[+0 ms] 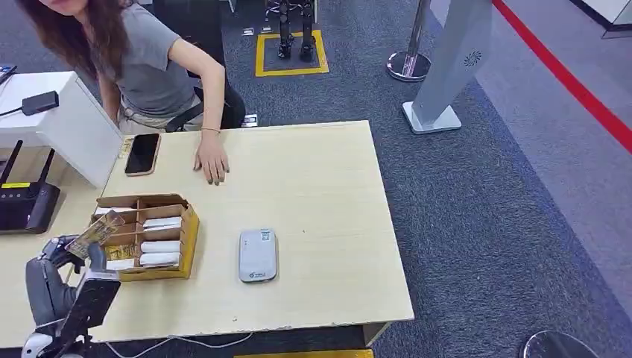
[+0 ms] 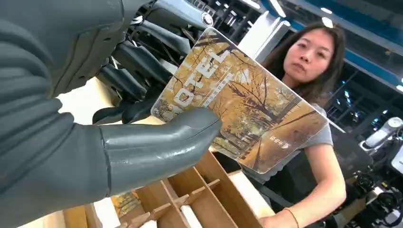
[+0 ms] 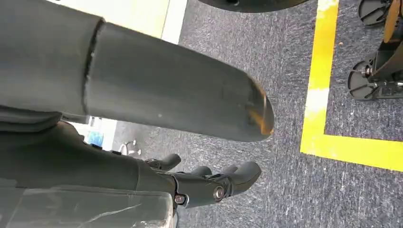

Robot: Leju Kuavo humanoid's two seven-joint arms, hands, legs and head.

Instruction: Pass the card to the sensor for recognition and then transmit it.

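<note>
the robot's left hand (image 1: 63,257) grips a hotel card (image 1: 97,231) printed with autumn trees, raised just above the near-left corner of a wooden card box (image 1: 149,237) on the pale table (image 1: 320,194). in the left wrist view the thick grey thumb (image 2: 157,147) presses on the card's (image 2: 242,102) printed face while the darker fingers (image 2: 138,61) close behind it, so the card is pinched and tilted above the box's (image 2: 199,199) wooden dividers. white cards (image 1: 161,246) lie stacked in the box's compartments.

a small grey-white sensor (image 1: 258,255) lies flat on the table, to the right of the box and apart from it, near the table's front edge.

a person in a grey t-shirt (image 1: 153,63) leans in from the far side, one hand (image 1: 212,162) resting flat on the tabletop. a black phone (image 1: 142,154) lies just beside that hand, near a white unit (image 1: 63,123) at the table's left. a black router (image 1: 26,201) with two antennas stands further left.

the right hand (image 3: 209,183) hangs over grey carpet (image 3: 266,199) marked with a yellow line (image 3: 328,95); its fingers are curled slightly and spread from the thumb, holding nothing.

beyond the table, a silver stand (image 1: 451,67) rises from the carpet beside a red floor stripe (image 1: 574,86).
</note>
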